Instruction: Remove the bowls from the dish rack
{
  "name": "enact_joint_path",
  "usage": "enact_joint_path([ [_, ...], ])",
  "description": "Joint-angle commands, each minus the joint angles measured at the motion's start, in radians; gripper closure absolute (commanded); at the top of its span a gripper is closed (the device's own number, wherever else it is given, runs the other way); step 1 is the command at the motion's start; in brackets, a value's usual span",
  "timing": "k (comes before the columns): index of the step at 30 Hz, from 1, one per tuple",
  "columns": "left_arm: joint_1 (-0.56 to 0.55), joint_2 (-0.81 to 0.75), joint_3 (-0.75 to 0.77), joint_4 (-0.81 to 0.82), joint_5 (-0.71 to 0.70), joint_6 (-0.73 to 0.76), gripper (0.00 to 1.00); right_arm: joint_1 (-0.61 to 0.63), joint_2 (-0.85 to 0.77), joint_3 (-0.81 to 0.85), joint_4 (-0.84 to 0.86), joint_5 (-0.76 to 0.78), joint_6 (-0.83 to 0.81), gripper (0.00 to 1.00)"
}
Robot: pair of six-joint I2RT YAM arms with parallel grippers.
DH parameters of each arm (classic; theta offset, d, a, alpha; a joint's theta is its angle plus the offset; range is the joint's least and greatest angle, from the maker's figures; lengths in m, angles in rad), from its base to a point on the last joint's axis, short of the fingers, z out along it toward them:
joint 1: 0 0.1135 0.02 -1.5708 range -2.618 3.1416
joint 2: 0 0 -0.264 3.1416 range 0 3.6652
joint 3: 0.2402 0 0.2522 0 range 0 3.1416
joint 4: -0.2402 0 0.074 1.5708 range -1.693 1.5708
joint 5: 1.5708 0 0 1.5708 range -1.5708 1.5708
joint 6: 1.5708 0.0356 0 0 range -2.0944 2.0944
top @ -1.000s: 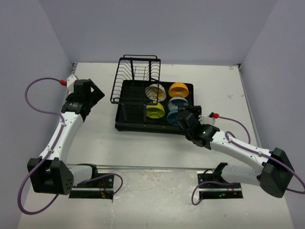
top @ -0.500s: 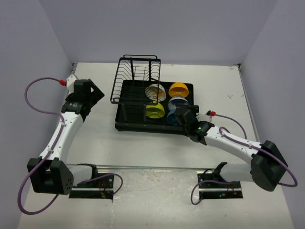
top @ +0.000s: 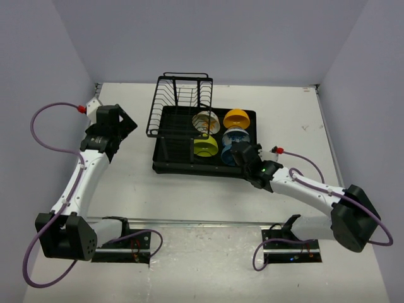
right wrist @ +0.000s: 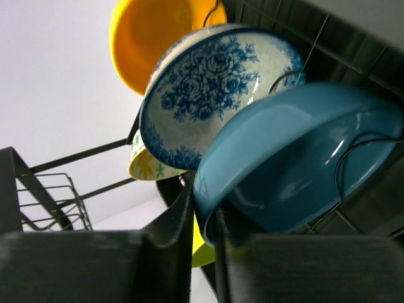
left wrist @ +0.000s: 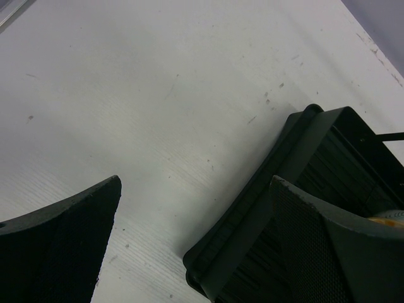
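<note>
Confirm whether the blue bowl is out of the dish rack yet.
Not yet: the blue bowl stands on edge among the wires of the dish rack, its rim pinched in the right gripper.

Bare table (top: 136, 189) left of the dish rack (top: 189, 169); bowls (top: 205, 147) packed close, upright wire section (top: 183, 104) behind

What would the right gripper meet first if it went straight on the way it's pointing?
The blue bowl. Its rim sits in the narrow gap between the right gripper's fingers, so going on would likely press into that bowl. The blue-flowered bowl appears to lie just beyond it.
</note>
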Motion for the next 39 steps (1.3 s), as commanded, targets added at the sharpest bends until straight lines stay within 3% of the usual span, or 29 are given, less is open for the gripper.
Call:
enact_joint_path([
  [1, -0.008, -0.023, -0.001, 0.024, -0.018, -0.005, 0.0, -0.005, -0.013, -0.024, -0.002, 0.038, 0.129, 0.92],
  [4, -0.008, -0.025, -0.004, 0.025, -0.018, -0.005, 0.0, -0.005, -0.016, -0.032, -0.001, 0.038, 0.129, 1.0],
  [14, -0.008, -0.023, -0.02, 0.042, -0.012, -0.006, 0.0, 0.009, -0.084, -0.078, 0.033, 0.055, 0.069, 1.0],
  [26, -0.008, -0.01, -0.083, 0.1, 0.022, -0.028, 0.0, 0.015, -0.151, -0.216, 0.473, 0.015, -0.225, 1.0],
  [39, -0.003, -0.003, -0.09, 0.111, 0.001, -0.003, 0.0, -0.009, -0.01, -0.222, 0.817, -0.103, -0.435, 1.0],
])
